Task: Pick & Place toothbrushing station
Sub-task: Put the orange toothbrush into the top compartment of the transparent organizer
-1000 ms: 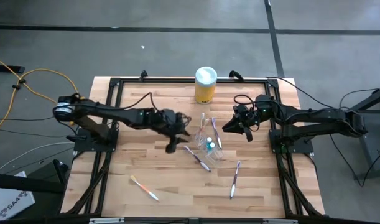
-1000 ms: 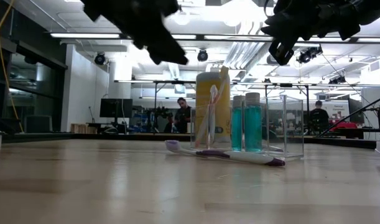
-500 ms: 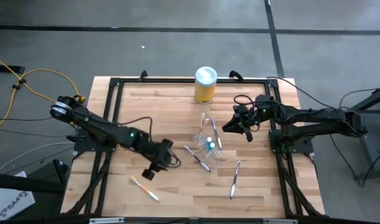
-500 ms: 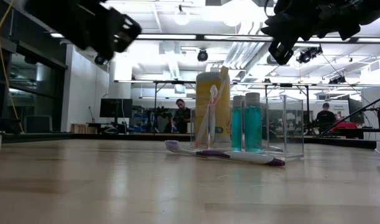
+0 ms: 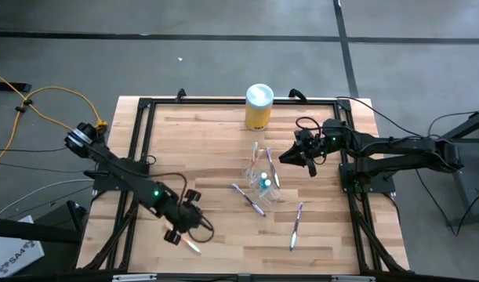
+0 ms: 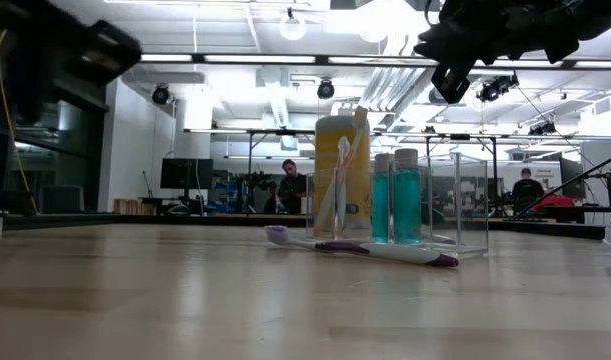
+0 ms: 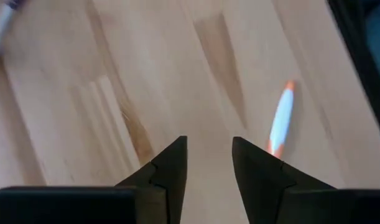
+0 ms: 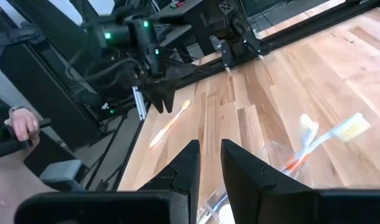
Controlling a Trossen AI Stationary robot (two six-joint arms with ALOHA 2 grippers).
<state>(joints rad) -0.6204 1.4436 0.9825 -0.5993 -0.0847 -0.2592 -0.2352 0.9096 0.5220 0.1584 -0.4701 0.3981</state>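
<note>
Near the front-left corner of the desk (image 5: 223, 251), the left pincer (image 5: 175, 235) hangs low over the wood with its two dark fingers (image 7: 171, 167) apart and nothing between them. Just beside it lies the orange toothbrush (image 5: 190, 244), flat on the boards; in the left wrist view the brush sits off to one side of the gap between the fingers, not yet lined up with it. The step in hand looks like the approach to pick up this stray brush. The next move would call for shifting the pincer sideways until the brush handle lies between the fingers, turning the wrist across the handle, then lowering and closing; a slim handle flat on wood leaves little to grip, so the fingers likely need to reach almost to the surface. Toward the middle of the desk stands the clear cup (image 5: 257, 174) with brushes already in it, two small blue bottles (image 5: 265, 183) close by, and two purple toothbrushes (image 5: 249, 199) lying loose toward the front. The right pincer (image 5: 289, 157) waits above the desk just right of the cup, fingers a little apart and empty. A yellow canister (image 5: 259, 107) stands at the back edge.
</note>
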